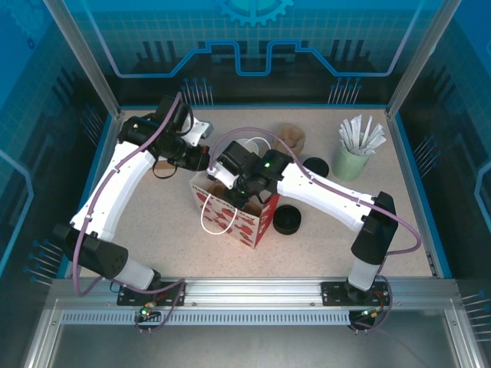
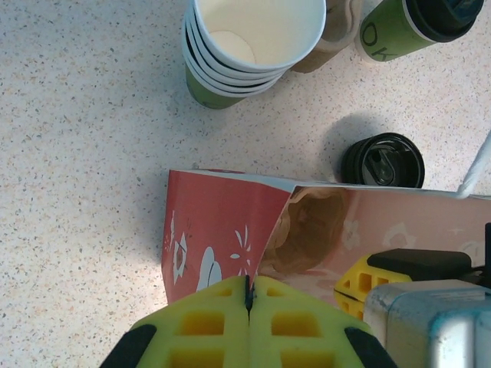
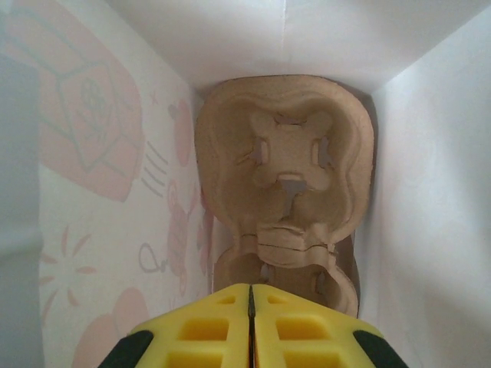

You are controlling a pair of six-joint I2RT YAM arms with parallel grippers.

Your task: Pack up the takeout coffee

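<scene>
1. The paper bag (image 1: 245, 226), red and white with white loop handles, stands open on the speckled tabletop (image 1: 176, 245) between the two arms.
2. The left tool (image 2: 248, 287) reaches the bag from the far left. Its yellow fingers are pressed together, with the top edge of the bag's wall caught in the seam between them.
3. The right tool (image 3: 250, 291) points down inside the bag. Its fingers are together with nothing between them.
4. A brown pulp carrier (image 3: 284, 169) lies at the bottom of the bag, directly below the right tool. It takes up most of the bag's floor, and its cup wells are empty.
5. The takeout coffee cup (image 2: 253, 31) stands upright on the tabletop outside the bag, beyond its far side and apart from both tools. It has a green wall and a white rim and inside. Several more white rims show one under another below its own. It has no lid and looks empty.
6. In the left wrist view, a lidded green cup (image 2: 399, 31) with a black top is to the right of the coffee cup. A brown piece sits between the two, and what it is cannot be told.
7. A loose black lid (image 2: 382, 159) lies on the tabletop just to the right of the bag.
8. A mint cup (image 1: 349, 162) of white sticks (image 1: 360, 134) stands near the far right corner, well apart from the bag.
</scene>
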